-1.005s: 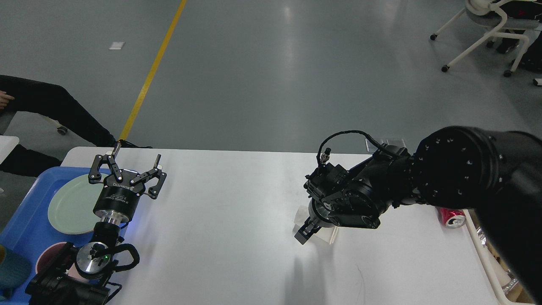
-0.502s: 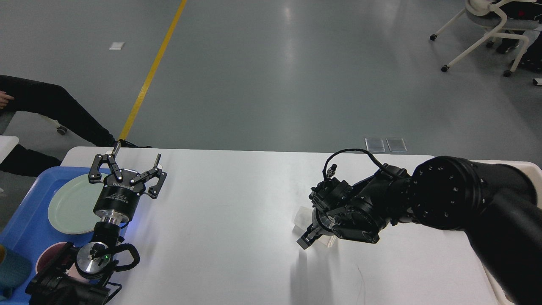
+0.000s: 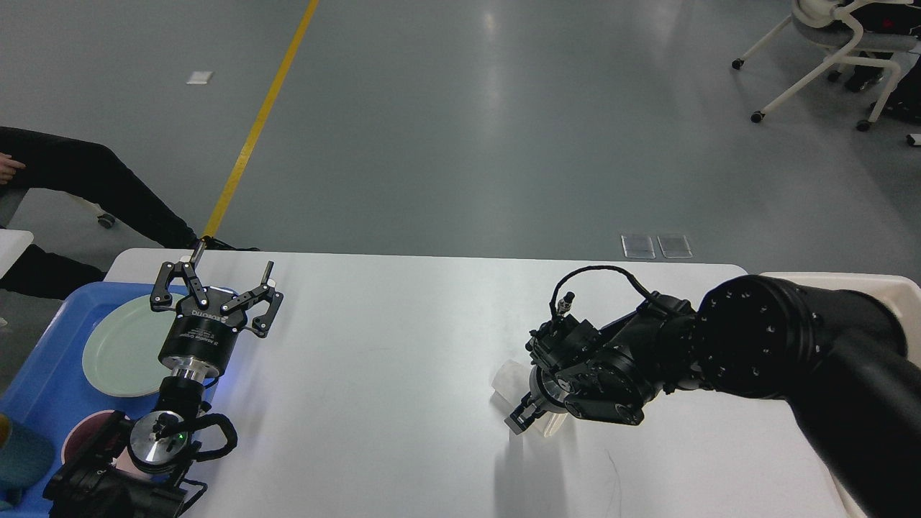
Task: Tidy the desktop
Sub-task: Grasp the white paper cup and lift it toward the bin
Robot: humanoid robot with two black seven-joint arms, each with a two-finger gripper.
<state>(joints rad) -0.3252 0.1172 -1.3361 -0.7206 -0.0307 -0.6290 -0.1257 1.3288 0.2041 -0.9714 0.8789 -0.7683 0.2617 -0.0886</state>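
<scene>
1. Head view: white bench (image 3: 403,374) fills the lower frame, wide, matte, nearly bare. Blue tray (image 3: 43,374) overlapping its left edge, holding a pale green plate (image 3: 115,352) and a pink cup (image 3: 79,439).
2. Left gripper (image 3: 216,291) raised beside the tray, fingers spread wide, grasping nothing.
3. Right gripper (image 3: 524,419) pointing down at a crumpled white tissue lying near bench centre-right. Fingers dark and foreshortened; cannot tell whether clenched or released, nor whether touching the tissue.
4. Handling, judged: cup looks light, thin-walled, easily crushed, slippery, apt to roll. Best taken by a raised fold with a gentle pinch.
5. Against one second earlier: right arm lower and drawn back toward the robot; red can at the right edge now hidden behind it. Left arm unmoved.
</scene>
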